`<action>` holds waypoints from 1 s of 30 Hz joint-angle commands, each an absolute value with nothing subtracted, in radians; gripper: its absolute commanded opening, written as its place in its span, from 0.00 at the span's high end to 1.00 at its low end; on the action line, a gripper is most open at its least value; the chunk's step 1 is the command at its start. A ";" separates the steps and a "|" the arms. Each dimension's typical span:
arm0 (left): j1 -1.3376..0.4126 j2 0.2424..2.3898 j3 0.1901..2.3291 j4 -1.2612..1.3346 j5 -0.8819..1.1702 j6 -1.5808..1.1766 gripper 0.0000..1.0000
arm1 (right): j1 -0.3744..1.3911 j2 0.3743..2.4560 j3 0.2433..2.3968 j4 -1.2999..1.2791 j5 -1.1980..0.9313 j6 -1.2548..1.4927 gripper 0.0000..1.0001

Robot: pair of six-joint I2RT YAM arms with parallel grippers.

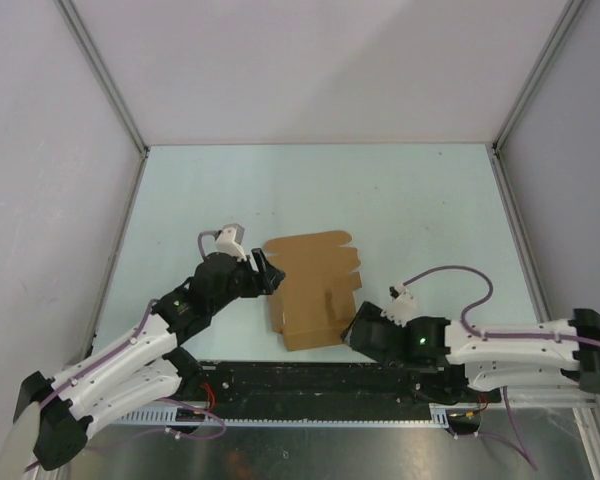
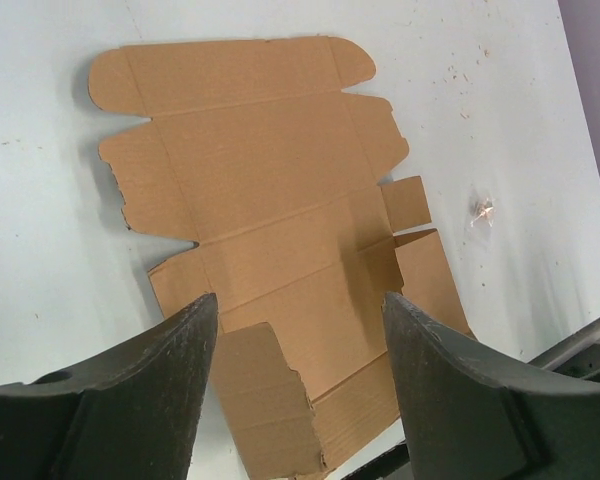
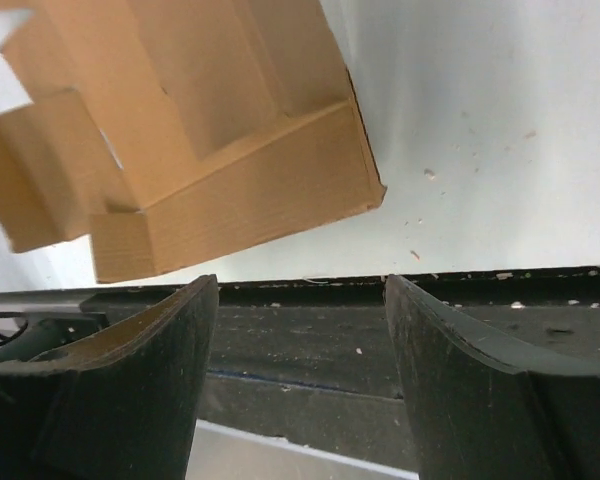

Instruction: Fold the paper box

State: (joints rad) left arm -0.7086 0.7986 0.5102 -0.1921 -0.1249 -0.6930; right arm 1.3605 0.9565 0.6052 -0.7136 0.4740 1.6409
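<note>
Paper box (image 1: 308,288) lying on pale table (image 1: 430,200), white walls (image 1: 330,70), left pincer (image 1: 269,272) and right pincer (image 1: 354,326) wide

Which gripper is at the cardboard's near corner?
The right gripper, at the near right corner of the paper box; the left gripper is at its left edge.

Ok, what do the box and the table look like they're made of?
The box looks like thin brown cardboard, matte: fine ribbing, pressed creases, a ragged torn edge. The table is a smooth pale-green surface with a faint sheen, possibly painted or laminated; I can't tell which.
</note>
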 commanded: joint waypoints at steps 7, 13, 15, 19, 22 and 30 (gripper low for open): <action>-0.698 0.749 0.546 -0.181 -0.074 -0.660 0.27 | 1.451 1.170 0.486 -0.359 0.597 1.980 0.30; -0.696 0.727 0.529 -0.181 -0.061 -0.658 0.27 | 1.444 1.212 0.449 -0.279 0.655 2.013 0.34; -0.696 0.726 0.528 -0.184 -0.057 -0.658 0.27 | 1.436 1.222 0.437 -0.252 0.653 2.005 0.36; -0.696 0.729 0.528 -0.184 -0.052 -0.657 0.27 | 1.416 1.247 0.399 -0.196 0.620 2.025 0.39; -0.696 0.730 0.526 -0.183 -0.049 -0.655 0.27 | 1.414 1.247 0.376 -0.202 0.635 2.049 0.41; -0.696 0.716 0.511 -0.184 -0.052 -0.661 0.27 | 1.379 1.103 0.344 -0.368 0.804 2.049 0.44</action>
State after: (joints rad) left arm -0.7044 0.7364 0.5098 -0.1974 -0.0666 -0.6724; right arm 1.4120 1.1759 0.3817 -0.2234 0.6575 1.9896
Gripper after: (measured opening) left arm 0.731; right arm 0.563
